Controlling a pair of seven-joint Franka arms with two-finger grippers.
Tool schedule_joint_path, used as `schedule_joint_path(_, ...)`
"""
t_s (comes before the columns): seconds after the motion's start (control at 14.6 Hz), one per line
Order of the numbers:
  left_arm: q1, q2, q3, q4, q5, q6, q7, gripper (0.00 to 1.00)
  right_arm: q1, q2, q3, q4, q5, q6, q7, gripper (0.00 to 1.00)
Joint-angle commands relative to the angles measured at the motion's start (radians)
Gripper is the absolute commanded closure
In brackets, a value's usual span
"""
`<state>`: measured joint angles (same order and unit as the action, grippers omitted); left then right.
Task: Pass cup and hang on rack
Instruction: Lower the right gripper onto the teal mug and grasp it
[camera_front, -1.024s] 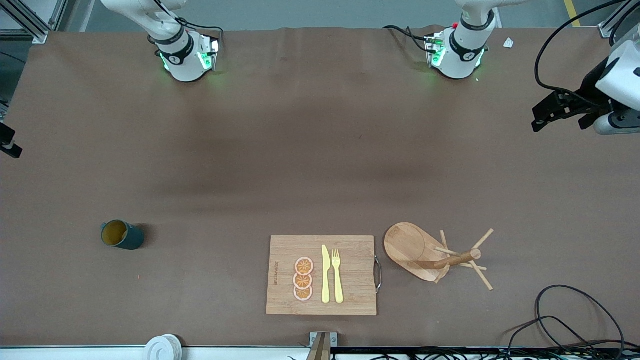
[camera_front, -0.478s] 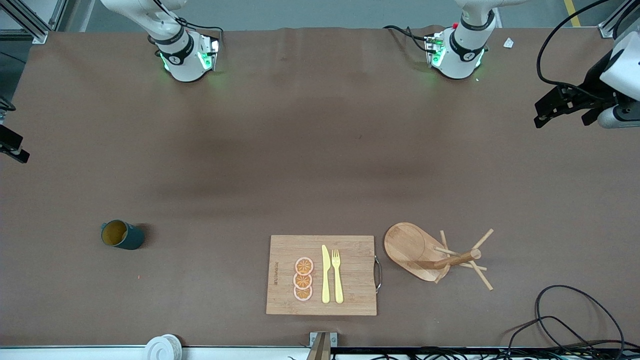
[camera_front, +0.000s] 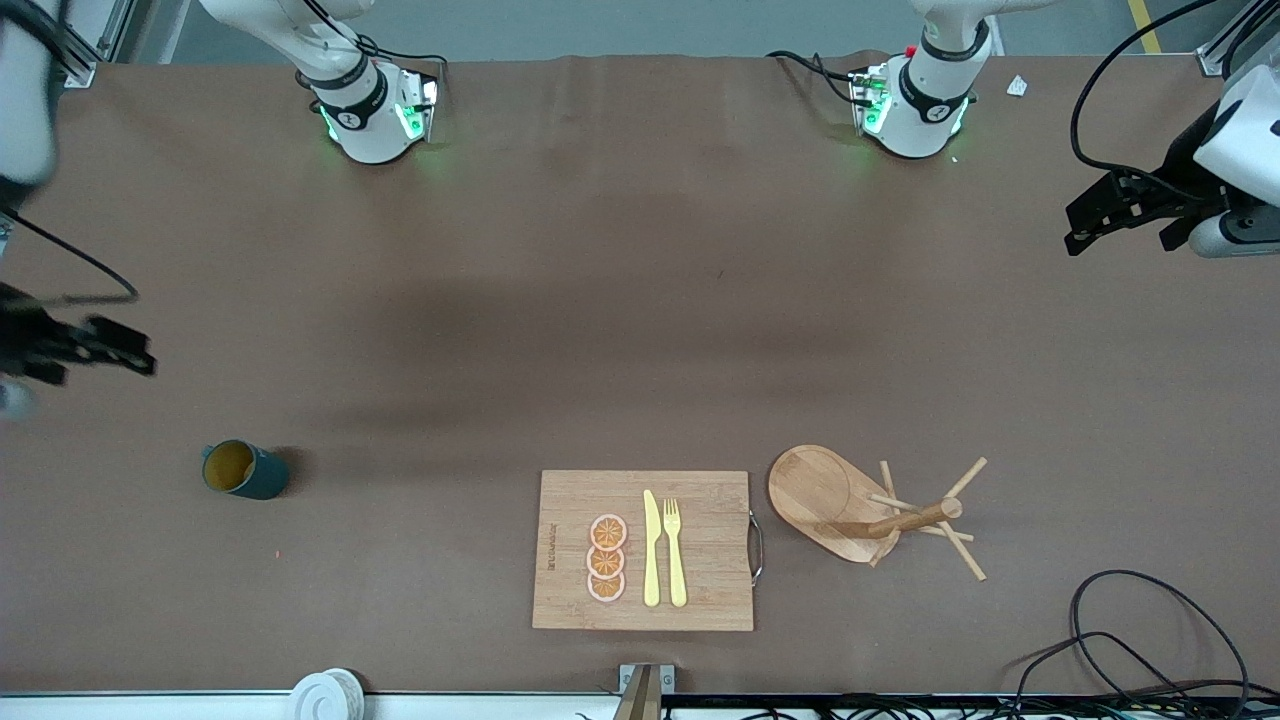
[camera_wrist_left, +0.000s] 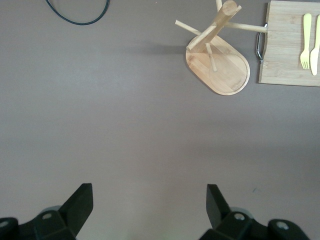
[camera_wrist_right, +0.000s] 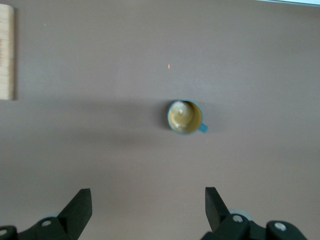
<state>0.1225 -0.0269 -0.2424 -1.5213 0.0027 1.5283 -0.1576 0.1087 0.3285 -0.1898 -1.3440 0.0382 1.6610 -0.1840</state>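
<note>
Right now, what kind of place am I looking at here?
Probably a robotics lab bench staged as a kitchen: two arm bases bolted to a brown-covered table, loose cables, and a cutting board, cup and rack.

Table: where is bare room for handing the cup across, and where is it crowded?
Bare brown table runs from the cup to the cutting board, and between the bases and the board. It is crowded where the rack stands beside the board. Both tools, right and left, hang open.

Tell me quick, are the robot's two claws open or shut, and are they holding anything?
Left end effector: open, holding nothing, over bare table near the rack.
Right end effector: open, holding nothing, over bare table near the cup.
</note>
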Motion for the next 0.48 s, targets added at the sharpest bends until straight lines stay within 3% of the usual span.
schedule_joint_path(0.0, 0.008, -0.004, -0.003, 0.006, -0.018, -0.01, 0.013, 0.0, -0.027, 0.098, -0.003, 0.009, 0.011, 0.035, 0.0, 0.0)
schedule_joint_path(0.14, 0.006, -0.001, -0.001, 0.001, -0.018, -0.008, 0.01, 0.0, -0.029, 0.16, -0.003, 0.009, 0.006, 0.042, 0.008, 0.0)
schedule_joint_path(0.41, 0.005, 0.001, -0.003, 0.003, -0.018, -0.002, 0.009, 0.0, -0.044, 0.294, -0.003, -0.091, 0.022, 0.266, 0.099, 0.0)
